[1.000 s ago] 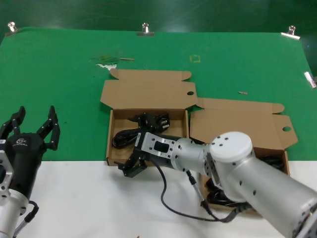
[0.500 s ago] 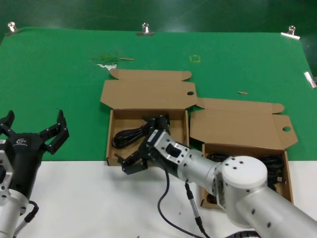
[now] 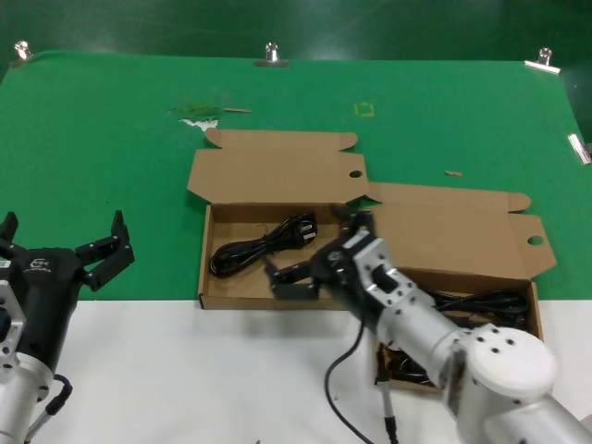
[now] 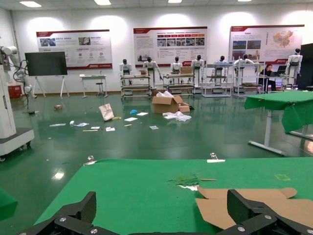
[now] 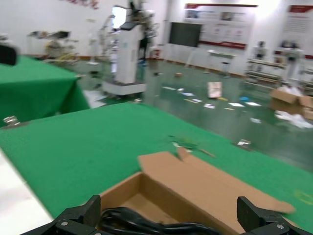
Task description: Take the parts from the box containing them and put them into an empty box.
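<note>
The empty box (image 3: 231, 298) lies open at the middle left and holds one coiled black cord (image 3: 264, 244). To its right is the box containing the parts (image 3: 536, 319); black cord bundles (image 3: 481, 301) show in it, partly hidden by my right arm. My right gripper (image 3: 313, 252) hangs open over the left box's right end, holding nothing. In the right wrist view the cord (image 5: 142, 226) lies on the box floor below the open right gripper (image 5: 168, 223). My left gripper (image 3: 60, 248) waits open at the far left, apart from both boxes. The left wrist view shows the left gripper (image 4: 161, 219) empty.
Both lid flaps (image 3: 277, 166) (image 3: 453, 231) lie folded back on the green mat (image 3: 111, 157). A white strip of table (image 3: 185, 370) runs along the front. Metal clips (image 3: 271, 53) hold the mat's far edge. A thin cable (image 3: 338, 393) hangs from my right arm.
My right gripper has moved right from the left box's front edge toward its right end, empty. The cord bundle stays in that box. My left gripper shifted a little.
</note>
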Robot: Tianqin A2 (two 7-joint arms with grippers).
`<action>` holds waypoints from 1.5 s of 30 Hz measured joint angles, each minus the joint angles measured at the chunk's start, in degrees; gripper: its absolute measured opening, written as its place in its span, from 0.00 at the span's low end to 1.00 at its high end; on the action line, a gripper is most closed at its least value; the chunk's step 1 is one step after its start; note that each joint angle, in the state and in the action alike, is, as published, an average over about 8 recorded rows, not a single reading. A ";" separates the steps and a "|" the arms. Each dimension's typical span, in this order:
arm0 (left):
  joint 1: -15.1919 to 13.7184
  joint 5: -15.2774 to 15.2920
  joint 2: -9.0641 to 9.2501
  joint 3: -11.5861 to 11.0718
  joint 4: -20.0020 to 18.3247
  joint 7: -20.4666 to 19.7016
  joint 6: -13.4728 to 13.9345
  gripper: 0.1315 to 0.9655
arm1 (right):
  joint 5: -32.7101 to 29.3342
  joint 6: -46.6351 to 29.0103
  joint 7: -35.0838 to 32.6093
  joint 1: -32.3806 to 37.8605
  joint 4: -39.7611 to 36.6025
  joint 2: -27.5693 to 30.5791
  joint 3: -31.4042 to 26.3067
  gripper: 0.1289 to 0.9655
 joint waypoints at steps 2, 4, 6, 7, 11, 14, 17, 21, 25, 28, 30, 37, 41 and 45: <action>0.00 0.00 0.00 0.00 0.00 0.00 0.00 0.93 | -0.59 0.78 1.24 -1.66 2.10 0.46 1.75 1.00; 0.00 0.00 0.00 0.00 0.00 0.00 0.00 0.94 | -1.18 1.56 2.48 -3.31 4.19 0.91 3.50 1.00; 0.00 0.00 0.00 0.00 0.00 0.00 0.00 0.96 | -1.78 2.36 3.74 -5.00 6.32 1.38 5.29 1.00; 0.00 0.00 0.00 0.00 0.00 0.00 0.00 0.96 | -2.07 2.75 4.38 -5.82 7.35 1.60 6.15 1.00; 0.00 -0.01 0.00 0.00 0.00 0.00 0.00 1.00 | -3.26 4.34 6.90 -9.16 11.58 2.52 9.69 1.00; 0.00 -0.01 0.00 0.00 0.00 0.00 0.00 1.00 | -4.15 5.52 8.77 -11.66 14.74 3.21 12.33 1.00; 0.00 -0.01 0.00 0.00 0.00 0.00 0.00 1.00 | -5.03 6.69 10.63 -14.15 17.89 3.89 14.96 1.00; 0.00 -0.01 0.00 0.00 0.00 0.00 0.00 1.00 | -6.22 8.27 13.13 -17.49 22.12 4.81 18.50 1.00; 0.00 -0.01 0.00 0.00 0.00 0.00 0.00 1.00 | -7.36 9.79 15.55 -20.71 26.20 5.70 21.91 1.00; 0.00 -0.01 0.00 0.00 0.00 0.00 0.00 1.00 | -7.98 10.61 16.85 -22.45 28.39 6.18 23.74 1.00; 0.00 -0.01 0.00 0.00 0.00 0.00 0.00 1.00 | -8.22 10.93 17.35 -23.12 29.24 6.36 24.45 1.00; 0.00 -0.01 0.00 -0.01 0.00 0.00 0.00 1.00 | -8.35 11.09 17.61 -23.47 29.67 6.46 24.82 1.00; 0.00 -0.01 0.00 0.00 0.00 0.00 0.00 1.00 | -8.35 11.09 17.61 -23.48 29.68 6.46 24.82 1.00; 0.00 -0.01 0.00 0.00 0.00 0.00 0.00 1.00 | -8.35 11.09 17.61 -23.48 29.68 6.46 24.82 1.00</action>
